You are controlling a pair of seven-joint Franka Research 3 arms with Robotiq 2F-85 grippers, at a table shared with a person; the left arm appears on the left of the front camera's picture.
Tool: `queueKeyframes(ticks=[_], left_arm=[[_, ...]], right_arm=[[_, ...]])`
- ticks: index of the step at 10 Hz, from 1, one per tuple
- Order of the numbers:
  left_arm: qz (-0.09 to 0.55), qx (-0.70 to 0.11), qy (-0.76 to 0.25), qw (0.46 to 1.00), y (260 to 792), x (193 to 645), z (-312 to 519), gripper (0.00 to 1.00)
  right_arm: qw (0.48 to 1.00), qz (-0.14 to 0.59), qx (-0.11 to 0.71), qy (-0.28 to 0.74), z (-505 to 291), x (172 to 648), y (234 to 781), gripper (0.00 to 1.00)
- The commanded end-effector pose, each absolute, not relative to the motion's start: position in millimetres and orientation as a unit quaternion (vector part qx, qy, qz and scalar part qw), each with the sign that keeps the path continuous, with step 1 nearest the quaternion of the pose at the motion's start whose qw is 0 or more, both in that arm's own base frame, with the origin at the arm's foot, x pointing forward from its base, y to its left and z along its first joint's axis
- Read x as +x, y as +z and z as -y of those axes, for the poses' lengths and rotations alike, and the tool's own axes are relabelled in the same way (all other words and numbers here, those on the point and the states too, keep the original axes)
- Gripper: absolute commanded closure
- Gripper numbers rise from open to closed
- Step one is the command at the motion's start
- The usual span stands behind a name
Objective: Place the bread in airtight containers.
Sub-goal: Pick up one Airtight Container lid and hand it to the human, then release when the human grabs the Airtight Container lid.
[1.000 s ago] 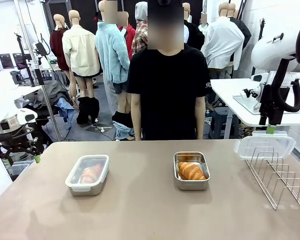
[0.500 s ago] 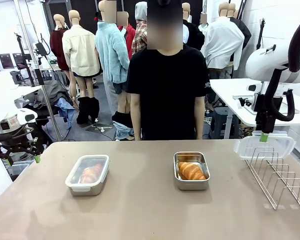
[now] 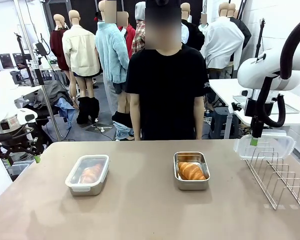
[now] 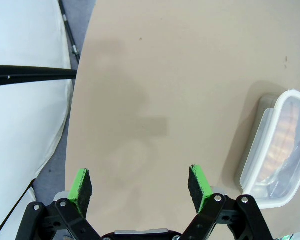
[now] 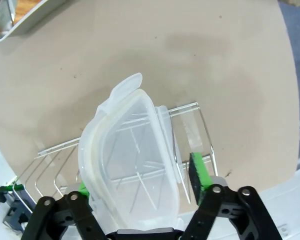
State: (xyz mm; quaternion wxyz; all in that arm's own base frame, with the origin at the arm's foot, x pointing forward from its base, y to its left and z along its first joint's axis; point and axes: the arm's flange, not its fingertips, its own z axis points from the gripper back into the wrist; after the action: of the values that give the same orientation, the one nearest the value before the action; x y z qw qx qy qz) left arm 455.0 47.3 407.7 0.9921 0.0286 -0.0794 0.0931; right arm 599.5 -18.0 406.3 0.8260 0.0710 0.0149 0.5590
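Left of centre on the table stands an airtight container [image 3: 87,174] with its clear lid on and bread [image 3: 91,173] inside. The other container [image 3: 191,170] stands uncovered at centre right and holds a croissant [image 3: 191,171]. Its clear lid [image 3: 264,146] leans upright in the wire rack [image 3: 277,175]. My right gripper [image 3: 253,141] has come down over that lid [image 5: 132,155], open, its fingers [image 5: 197,172] either side of it with a slim gap. My left gripper [image 4: 140,185] hangs open over the table's left edge [image 3: 23,160], beside the lidded container [image 4: 277,145].
A person in a black shirt [image 3: 167,85] stands at the far side, hands down. The wire rack [image 5: 190,125] fills the right end of the table. A corner of the uncovered tin [image 5: 5,20] lies beyond the rack. A white side table [image 3: 230,95] stands behind on the right.
My right arm has come down and to the left, bringing its gripper onto the lid in the rack, and its jaws have started to narrow. The left arm has not moved.
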Motion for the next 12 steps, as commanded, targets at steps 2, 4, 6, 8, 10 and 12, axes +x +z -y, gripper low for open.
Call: queueKeyframes(ticks=[2,4,6,8,10,12], left_arm=[[0.08,0.027,0.093,0.992,409,453,-49,0.0],[0.08,0.027,0.093,0.992,409,453,-49,0.0],[0.08,0.027,0.093,0.992,409,453,-49,0.0],[0.08,0.027,0.093,0.992,409,453,-49,0.0],[0.08,0.027,0.093,0.992,409,453,-49,0.0],[0.08,0.027,0.093,0.992,409,453,-49,0.0]], right_arm=[[0.834,-0.027,0.058,0.549,19,603,405,0.73],[0.833,-0.03,0.061,0.549,20,602,406,1.0],[0.832,-0.031,0.057,0.55,20,602,407,1.0],[0.829,-0.032,0.051,0.555,18,599,411,1.0],[0.826,-0.03,0.047,0.561,15,598,417,1.0],[0.82,-0.041,0.053,0.569,13,597,419,1.0]])
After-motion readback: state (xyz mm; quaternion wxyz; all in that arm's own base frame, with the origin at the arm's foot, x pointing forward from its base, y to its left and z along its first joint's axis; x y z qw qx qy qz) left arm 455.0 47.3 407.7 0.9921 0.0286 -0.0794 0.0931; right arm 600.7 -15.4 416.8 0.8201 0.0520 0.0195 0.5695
